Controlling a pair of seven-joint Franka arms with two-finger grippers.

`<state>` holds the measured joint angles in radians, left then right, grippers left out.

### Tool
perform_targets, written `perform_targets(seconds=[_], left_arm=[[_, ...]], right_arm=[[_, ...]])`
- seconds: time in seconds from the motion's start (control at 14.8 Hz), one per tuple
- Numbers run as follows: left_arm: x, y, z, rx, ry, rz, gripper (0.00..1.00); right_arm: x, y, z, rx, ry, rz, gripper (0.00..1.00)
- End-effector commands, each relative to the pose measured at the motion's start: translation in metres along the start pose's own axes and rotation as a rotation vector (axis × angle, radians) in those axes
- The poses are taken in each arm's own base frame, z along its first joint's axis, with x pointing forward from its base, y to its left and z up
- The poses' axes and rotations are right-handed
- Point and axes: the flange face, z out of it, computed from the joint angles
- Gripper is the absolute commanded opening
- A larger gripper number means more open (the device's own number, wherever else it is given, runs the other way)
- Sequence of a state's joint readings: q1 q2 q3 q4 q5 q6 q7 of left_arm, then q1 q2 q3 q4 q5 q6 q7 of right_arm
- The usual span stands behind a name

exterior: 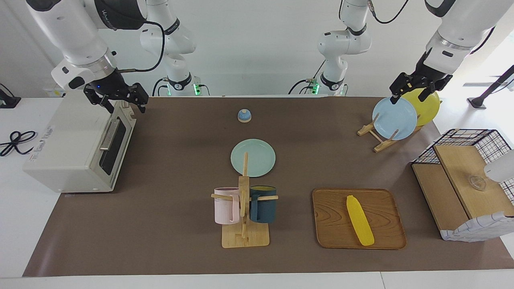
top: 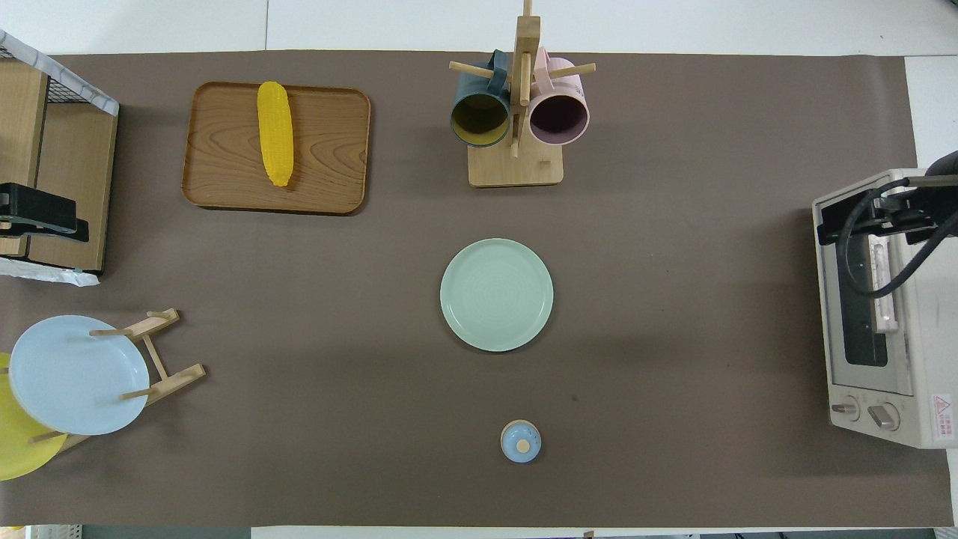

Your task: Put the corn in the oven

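Note:
The corn [exterior: 360, 220] [top: 275, 142], a bright yellow ribbed cob, lies on a wooden tray [exterior: 333, 216] [top: 329, 150] toward the left arm's end of the table. The oven [exterior: 76, 148] [top: 876, 314] is off-white and stands at the right arm's end, its dark glass door shut. My right gripper [exterior: 124, 105] [top: 876, 224] hangs open just over the oven's top front edge, holding nothing. Raised over the plate rack and shelf at the other end, my left gripper [exterior: 410, 96] [top: 45, 217] is open and empty too. Both are well away from the corn.
A mug tree [exterior: 244, 208] with a pink and a dark blue mug stands beside the tray. A green plate [exterior: 253, 157] and a small blue bell [exterior: 244, 115] lie mid-table. A rack [exterior: 381, 138] holds blue and yellow plates, next to a wire basket [exterior: 498, 140] with wooden shelves.

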<state>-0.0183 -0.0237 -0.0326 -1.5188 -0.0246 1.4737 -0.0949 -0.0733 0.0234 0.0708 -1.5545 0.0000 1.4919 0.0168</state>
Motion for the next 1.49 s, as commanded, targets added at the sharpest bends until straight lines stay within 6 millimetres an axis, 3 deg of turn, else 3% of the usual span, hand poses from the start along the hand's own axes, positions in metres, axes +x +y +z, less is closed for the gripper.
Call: perform_targets(seconds=[0.0, 0.61, 0.68, 0.75, 0.81, 1.02, 1.22, 1.42], left_arm=[[-0.006, 0.001, -0.002, 0.009, 0.014, 0.005, 1.0], [-0.002, 0.002, -0.001, 0.004, 0.049, 0.002, 1.0], [0.003, 0.003, 0.005, 0.002, 0.063, 0.005, 1.0], [0.009, 0.012, 0.011, 0.001, 0.069, 0.021, 1.0], [0.018, 0.021, 0.021, -0.002, 0.076, 0.036, 1.0], [0.06, 0.046, 0.069, -0.033, 0.039, 0.06, 1.0], [0.126, 0.074, 0.134, -0.037, -0.012, 0.093, 1.0], [0.175, 0.089, 0.193, -0.052, -0.003, 0.119, 1.0]], right_arm=[[-0.002, 0.003, -0.004, 0.002, 0.012, 0.007, 1.0], [-0.004, 0.013, -0.002, 0.02, 0.015, 0.033, 1.0], [0.001, 0.012, -0.003, 0.018, 0.055, 0.029, 0.52], [0.003, 0.009, 0.003, 0.018, 0.06, 0.016, 0.14], [0.0, 0.006, 0.014, 0.016, 0.049, -0.013, 0.0], [0.004, 0.007, 0.033, -0.007, 0.092, -0.067, 0.0], [0.019, 0.012, 0.051, -0.029, 0.087, -0.067, 0.0], [0.023, 0.037, 0.064, -0.05, 0.063, -0.083, 0.0]])
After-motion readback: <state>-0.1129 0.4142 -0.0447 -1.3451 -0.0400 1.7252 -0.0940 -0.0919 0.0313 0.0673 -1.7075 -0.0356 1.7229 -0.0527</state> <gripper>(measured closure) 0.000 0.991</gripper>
